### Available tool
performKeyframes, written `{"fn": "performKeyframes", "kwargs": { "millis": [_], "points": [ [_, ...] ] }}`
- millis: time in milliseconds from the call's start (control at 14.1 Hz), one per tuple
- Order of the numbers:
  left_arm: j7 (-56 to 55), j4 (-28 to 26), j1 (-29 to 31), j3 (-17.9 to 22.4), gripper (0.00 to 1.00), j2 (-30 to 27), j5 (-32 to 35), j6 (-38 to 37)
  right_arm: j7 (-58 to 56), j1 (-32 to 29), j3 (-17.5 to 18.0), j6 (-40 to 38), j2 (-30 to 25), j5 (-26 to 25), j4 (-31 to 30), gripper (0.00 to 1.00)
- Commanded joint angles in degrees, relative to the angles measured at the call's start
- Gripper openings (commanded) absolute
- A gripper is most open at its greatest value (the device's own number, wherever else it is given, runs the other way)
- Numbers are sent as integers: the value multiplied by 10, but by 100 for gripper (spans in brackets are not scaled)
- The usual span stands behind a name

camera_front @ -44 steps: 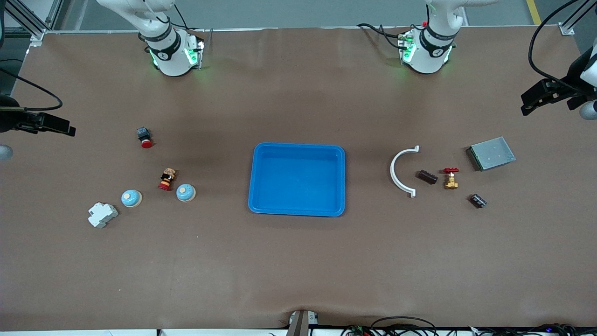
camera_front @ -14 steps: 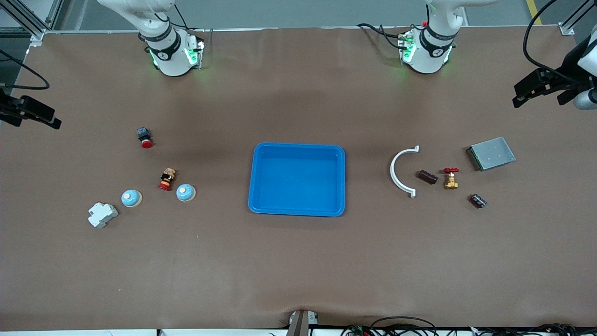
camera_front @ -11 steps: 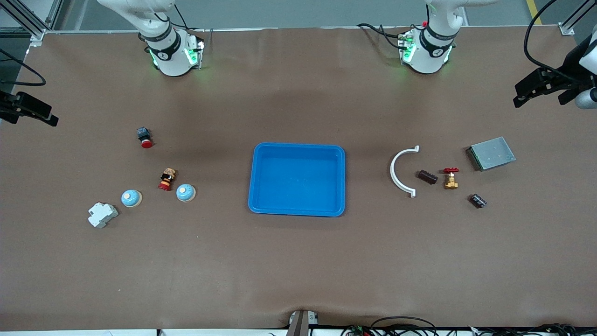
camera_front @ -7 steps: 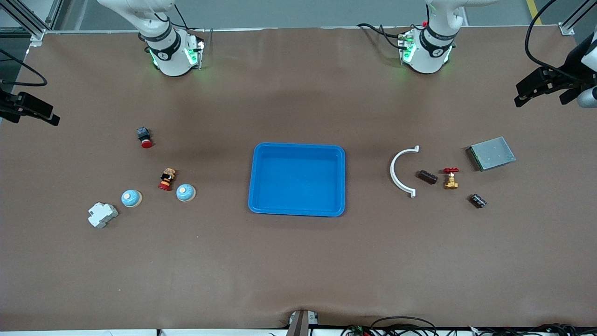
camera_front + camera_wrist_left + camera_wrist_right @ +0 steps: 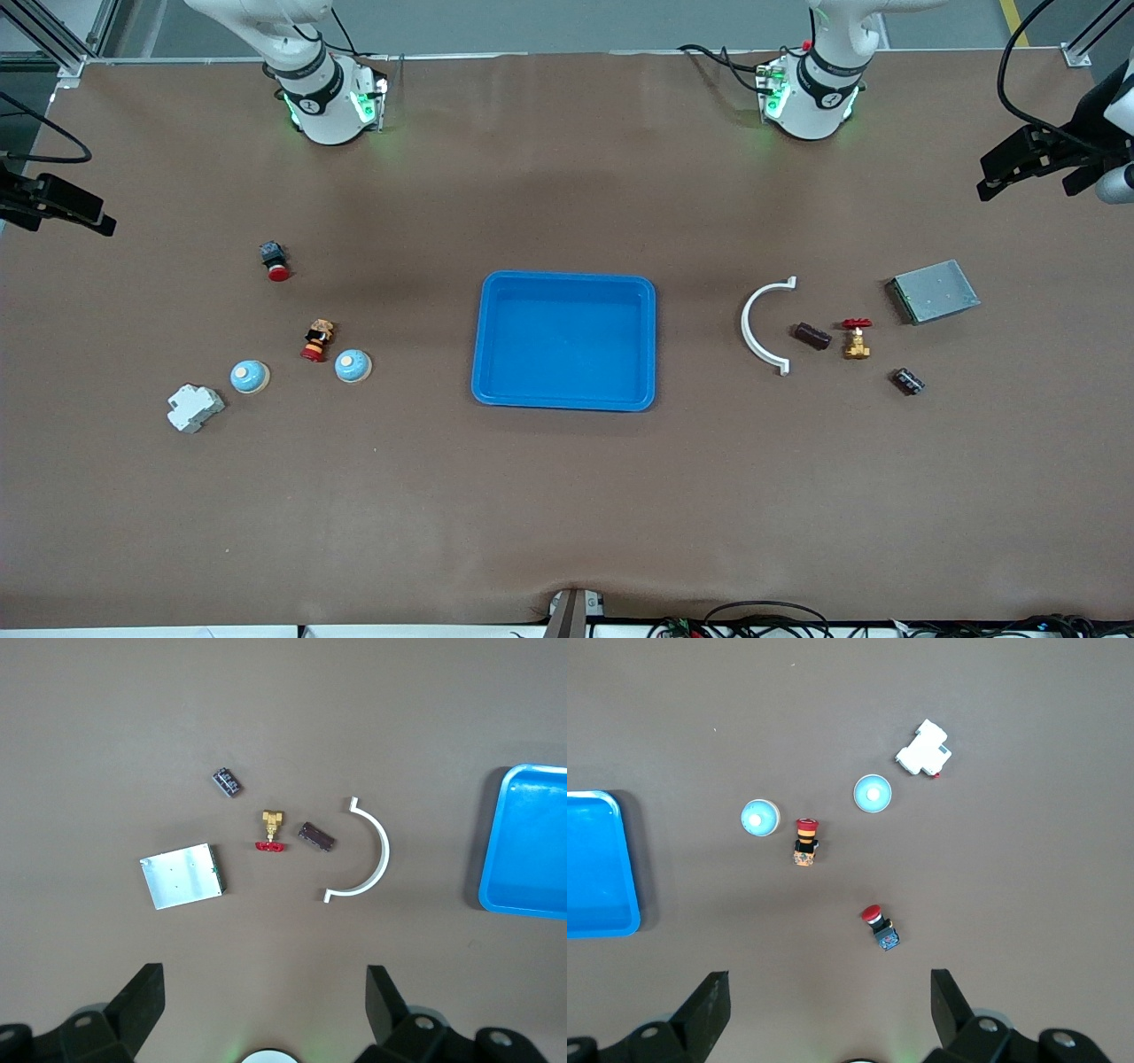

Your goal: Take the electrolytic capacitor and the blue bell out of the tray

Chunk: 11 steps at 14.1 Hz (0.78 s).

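The blue tray (image 5: 564,341) sits empty mid-worktop, so by my reckoning the job is done. Both blue bells (image 5: 353,365) (image 5: 250,377) rest toward the right arm's end, by a small red-based toy figure (image 5: 316,341). The two dark capacitors (image 5: 811,336) (image 5: 907,381) lie toward the left arm's end near the brass valve (image 5: 856,341). The left tool (image 5: 1019,168) and right tool (image 5: 66,206) hang wide and empty over the worktop's ends, waiting clear of everything.

The bright blue tray (image 5: 565,341) lies flat mid-table, holding nothing; two blue bells (image 5: 353,365) (image 5: 250,377) sit toward the right arm's end; two dark capacitors (image 5: 811,336) (image 5: 907,381) toward the left arm's.
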Motion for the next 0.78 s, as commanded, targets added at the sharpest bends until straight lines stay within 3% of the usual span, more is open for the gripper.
{"fn": "performKeyframes", "kwargs": {
  "millis": [0,710],
  "points": [
    [4,13,2,-1,100,3,-3,-12,3,-3,1,-4,-3,-6,-2,100],
    [8,13,2,-2,100,7,-3,-12,2,-2,1,-2,-3,-9,-2,100]
  ]
}}
